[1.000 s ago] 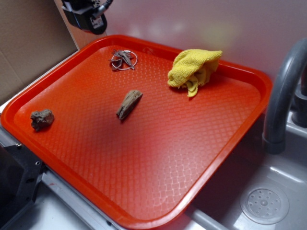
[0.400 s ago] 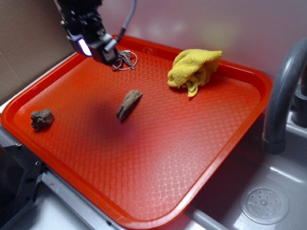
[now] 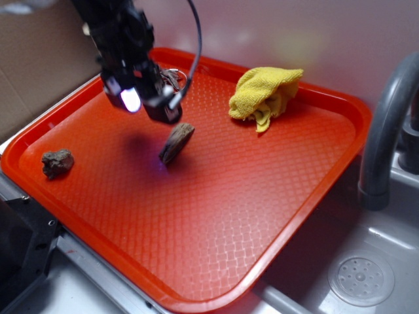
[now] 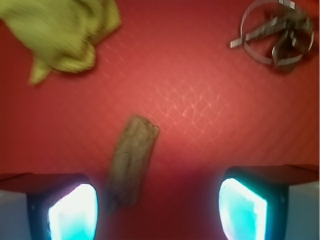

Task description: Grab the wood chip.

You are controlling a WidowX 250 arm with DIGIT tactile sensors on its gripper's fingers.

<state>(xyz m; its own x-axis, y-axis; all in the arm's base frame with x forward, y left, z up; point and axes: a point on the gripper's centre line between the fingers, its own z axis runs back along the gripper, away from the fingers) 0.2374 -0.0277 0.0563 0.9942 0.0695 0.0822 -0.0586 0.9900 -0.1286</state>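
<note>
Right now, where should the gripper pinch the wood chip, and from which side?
Grip the wood chip across its narrow width near the middle, coming straight down from above. It lies flat on the tray, long and tapering, so the thin sides suit the pads. The open gripper sits off-centre, with the chip by one finger, so it likely needs shifting first.

looks like a kitchen sink setup, probably a toy or mock one: curved grey faucet over a pale grey plastic basin with a round perforated drain, and a textured orange-red cafeteria tray just left of that faucet
</note>
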